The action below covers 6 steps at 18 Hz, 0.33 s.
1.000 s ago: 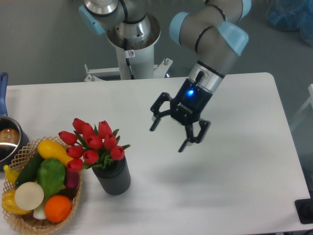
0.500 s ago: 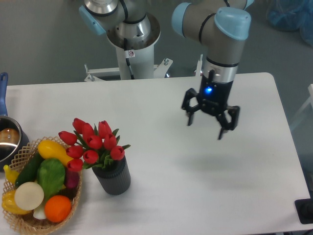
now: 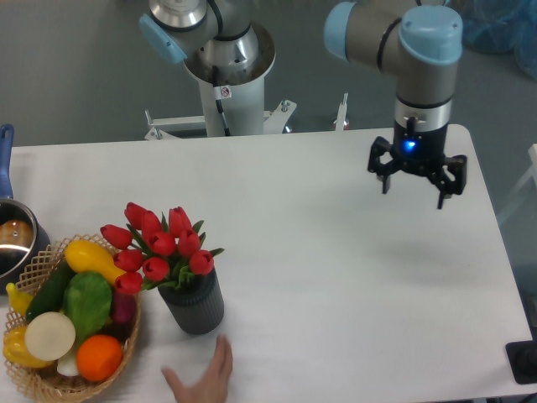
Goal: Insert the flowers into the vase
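Arm upright over table's far right, gripper [image 3: 414, 185] pointing down, fingers spread wide, empty.
Flowers [image 3: 159, 243] hide vase [image 3: 195, 306] rim.

The scene is evenly and brightly lit from above, with soft, diffuse light and no hard-edged shadows. The white table [image 3: 319, 277] reads slightly bluish and close to washed out, yet it holds its tone without blown highlights. A faint, blurred shadow lies on the table below the claw [image 3: 417, 178], toward 6 o'clock from it. The vase [image 3: 195, 304] casts only a thin dark rim of shadow at its base. A small blue indicator light glows sharply on the claw's body. The steel pot [image 3: 12, 239] at the 9 o'clock edge shows a bright glint. Focus is fairly crisp throughout, with mild softness and compression grain.
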Motion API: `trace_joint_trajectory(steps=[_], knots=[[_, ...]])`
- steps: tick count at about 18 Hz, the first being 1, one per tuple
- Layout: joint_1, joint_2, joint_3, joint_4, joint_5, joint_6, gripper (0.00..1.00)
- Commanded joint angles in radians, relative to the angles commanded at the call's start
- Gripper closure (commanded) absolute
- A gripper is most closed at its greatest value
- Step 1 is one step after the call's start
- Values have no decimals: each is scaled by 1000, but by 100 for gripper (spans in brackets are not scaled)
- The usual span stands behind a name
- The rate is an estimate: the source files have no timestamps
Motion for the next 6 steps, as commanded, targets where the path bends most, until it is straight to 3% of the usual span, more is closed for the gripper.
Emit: trace_joint_trajectory(steps=[6], knots=[[2, -3, 12, -15, 8, 12, 0]])
